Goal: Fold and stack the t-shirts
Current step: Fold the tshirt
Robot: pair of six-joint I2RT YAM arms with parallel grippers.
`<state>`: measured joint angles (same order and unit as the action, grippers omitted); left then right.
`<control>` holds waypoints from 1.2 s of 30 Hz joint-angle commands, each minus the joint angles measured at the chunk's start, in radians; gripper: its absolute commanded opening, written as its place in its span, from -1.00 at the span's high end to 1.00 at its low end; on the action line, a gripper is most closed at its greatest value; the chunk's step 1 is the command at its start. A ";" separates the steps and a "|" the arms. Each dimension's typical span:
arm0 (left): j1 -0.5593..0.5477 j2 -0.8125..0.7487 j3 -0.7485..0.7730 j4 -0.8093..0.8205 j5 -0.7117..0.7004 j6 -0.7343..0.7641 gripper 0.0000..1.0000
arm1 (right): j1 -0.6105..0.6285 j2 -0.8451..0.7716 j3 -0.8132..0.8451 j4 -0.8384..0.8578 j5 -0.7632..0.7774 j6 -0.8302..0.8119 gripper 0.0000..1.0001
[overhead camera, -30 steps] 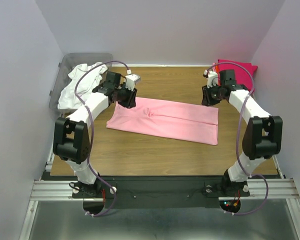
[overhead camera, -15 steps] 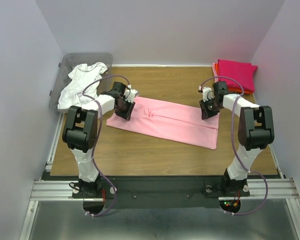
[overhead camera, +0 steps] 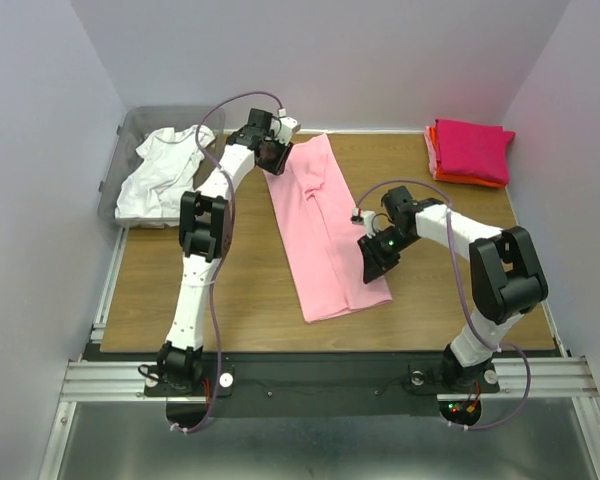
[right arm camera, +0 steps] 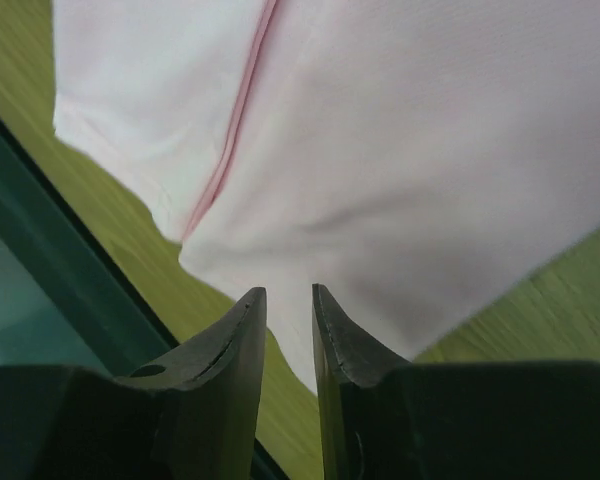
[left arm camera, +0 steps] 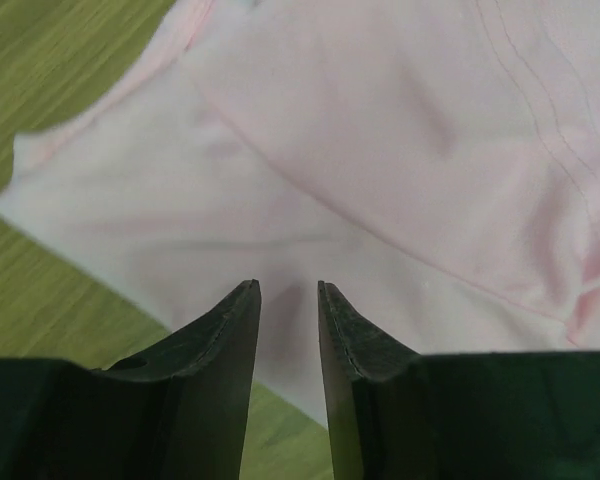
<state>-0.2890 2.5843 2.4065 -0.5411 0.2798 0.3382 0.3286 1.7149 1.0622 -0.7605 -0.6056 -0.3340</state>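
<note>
The light pink t-shirt (overhead camera: 325,230) lies as a long folded strip running from the table's back centre down to the front. My left gripper (overhead camera: 273,158) is at its far end, jaws part open with nothing between them. My right gripper (overhead camera: 372,262) is at the strip's near right corner, jaws slightly open above the cloth (right arm camera: 410,150). The white t-shirt (overhead camera: 160,170) lies crumpled in the bin. The folded magenta t-shirt (overhead camera: 472,148) tops a stack with orange and salmon edges showing beneath.
The clear grey plastic bin (overhead camera: 130,125) stands at the back left corner. The folded stack is at the back right, by the wall. The table's dark front rail (right arm camera: 40,280) shows close to the right gripper.
Both grippers swung the pink shirt from lying across the table to lying front-to-back. The left gripper moved to the back centre, the right gripper towards the front.
</note>
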 commanded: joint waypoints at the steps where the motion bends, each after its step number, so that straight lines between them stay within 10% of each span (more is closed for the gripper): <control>1: -0.004 -0.297 -0.203 0.104 0.067 -0.045 0.16 | -0.033 -0.081 0.142 -0.060 -0.122 0.035 0.37; 6: -0.021 -0.545 -0.640 0.239 0.162 -0.120 0.14 | -0.034 -0.029 0.134 0.033 -0.034 0.035 0.38; 13: -0.047 -0.533 -0.797 0.262 0.242 -0.160 0.22 | -0.034 0.063 0.056 0.197 -0.043 0.111 0.44; 30: -0.058 -0.208 -0.446 0.119 0.191 -0.110 0.25 | -0.016 0.261 0.116 0.356 -0.106 0.312 0.44; 36: -0.058 -0.421 -0.547 0.131 0.301 0.007 0.10 | -0.013 0.030 0.128 0.342 -0.210 0.325 -0.21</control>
<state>-0.3504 2.3470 1.9167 -0.3714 0.5030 0.2451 0.3031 1.9148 1.1679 -0.4633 -0.7879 -0.0055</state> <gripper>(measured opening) 0.431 0.522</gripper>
